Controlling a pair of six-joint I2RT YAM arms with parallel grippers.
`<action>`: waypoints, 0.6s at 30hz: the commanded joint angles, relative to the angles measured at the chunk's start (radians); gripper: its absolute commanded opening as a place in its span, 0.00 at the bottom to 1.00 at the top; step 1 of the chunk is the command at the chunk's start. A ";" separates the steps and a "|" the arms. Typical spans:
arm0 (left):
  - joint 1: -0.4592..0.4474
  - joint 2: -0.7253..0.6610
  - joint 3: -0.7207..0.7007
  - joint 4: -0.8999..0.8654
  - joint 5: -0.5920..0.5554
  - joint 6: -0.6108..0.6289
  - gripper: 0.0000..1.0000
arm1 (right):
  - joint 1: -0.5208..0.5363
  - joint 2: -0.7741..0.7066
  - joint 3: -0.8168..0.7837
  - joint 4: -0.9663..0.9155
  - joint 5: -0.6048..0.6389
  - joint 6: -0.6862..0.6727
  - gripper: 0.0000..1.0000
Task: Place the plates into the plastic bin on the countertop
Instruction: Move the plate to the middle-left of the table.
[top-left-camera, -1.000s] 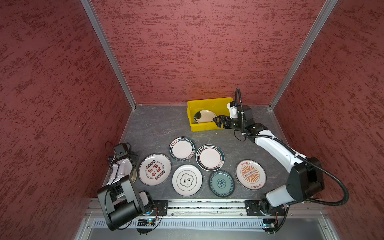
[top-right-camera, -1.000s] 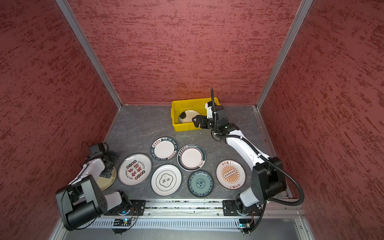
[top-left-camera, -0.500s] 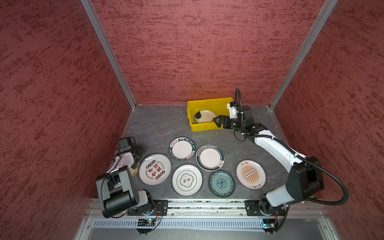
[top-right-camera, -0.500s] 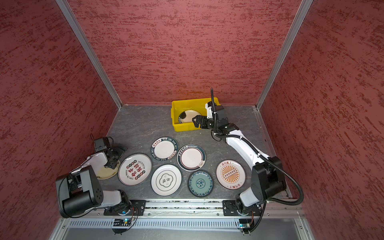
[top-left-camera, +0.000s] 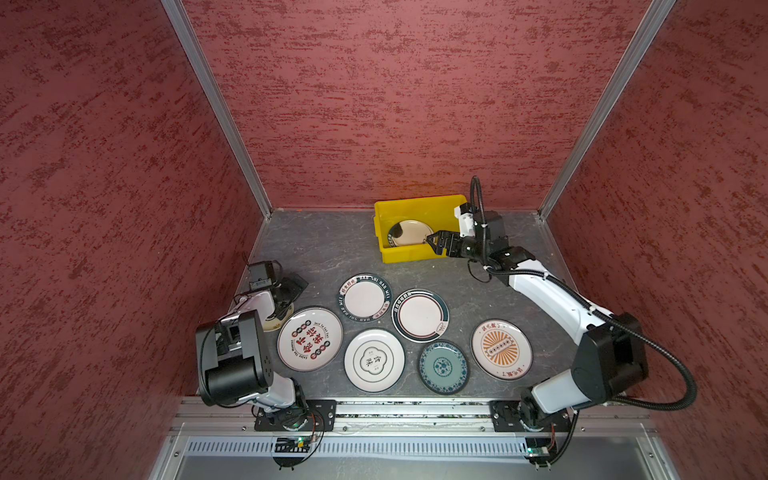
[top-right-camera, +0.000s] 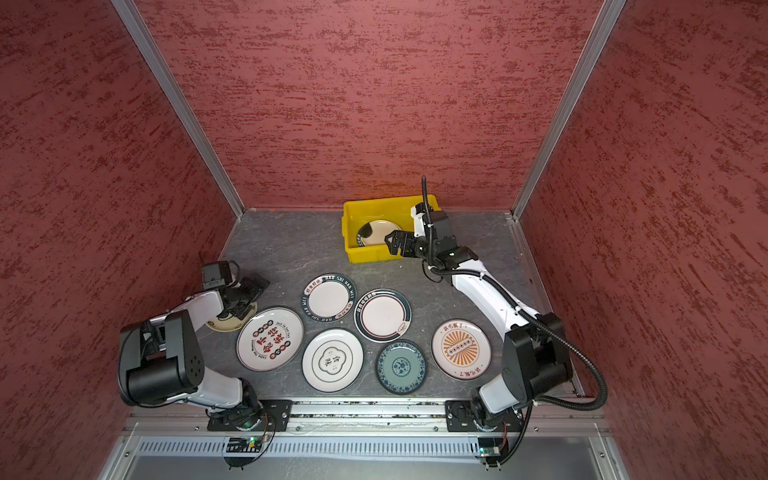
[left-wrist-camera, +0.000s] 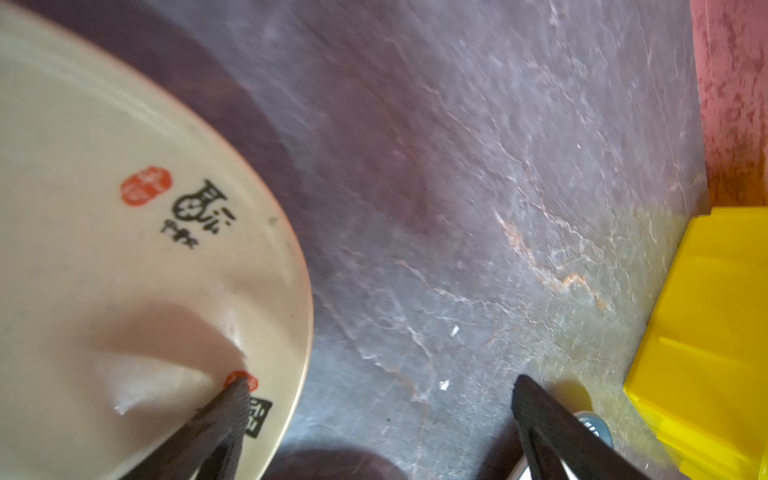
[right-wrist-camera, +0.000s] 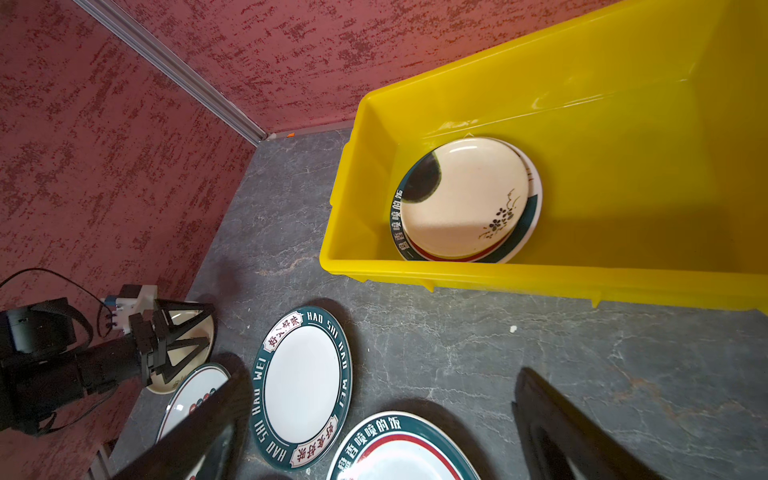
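The yellow plastic bin (top-left-camera: 407, 254) (top-right-camera: 370, 254) (right-wrist-camera: 540, 282) stands at the back of the grey countertop (top-left-camera: 324, 245) and holds two stacked plates (top-left-camera: 409, 232) (right-wrist-camera: 465, 199). My right gripper (top-left-camera: 432, 244) (right-wrist-camera: 380, 374) hangs open and empty by the bin's front right corner. Several plates lie in front: dark-rimmed (top-left-camera: 365, 297), red-lined (top-left-camera: 419, 315), red-print (top-left-camera: 309, 338), emblem (top-left-camera: 374, 360), teal (top-left-camera: 443, 366), orange sunburst (top-left-camera: 501, 349). At the far left lies a cream plate (top-left-camera: 279, 322) (left-wrist-camera: 104, 249). My left gripper (top-left-camera: 295, 296) (left-wrist-camera: 380, 380) is open across its rim, one finger over the plate, one over the countertop.
Red textured walls close in the left, back and right sides, with metal posts (top-left-camera: 216, 104) in the back corners. A metal rail (top-left-camera: 415, 409) carrying both arm bases runs along the front edge. The right arm's black cable (top-left-camera: 665, 374) loops out to the right.
My left gripper has moved back and slightly to the right, over the cream plate's rim. The right gripper has stayed by the bin.
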 joint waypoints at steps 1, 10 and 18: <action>-0.044 0.048 0.029 0.002 0.038 0.024 0.99 | -0.003 -0.027 0.009 -0.001 0.031 -0.022 0.99; -0.117 0.152 0.148 -0.011 0.116 0.134 0.99 | -0.003 -0.059 -0.031 0.013 0.027 -0.007 0.99; -0.148 0.008 0.172 -0.138 -0.016 0.149 1.00 | -0.003 -0.110 -0.075 0.100 -0.086 0.044 0.99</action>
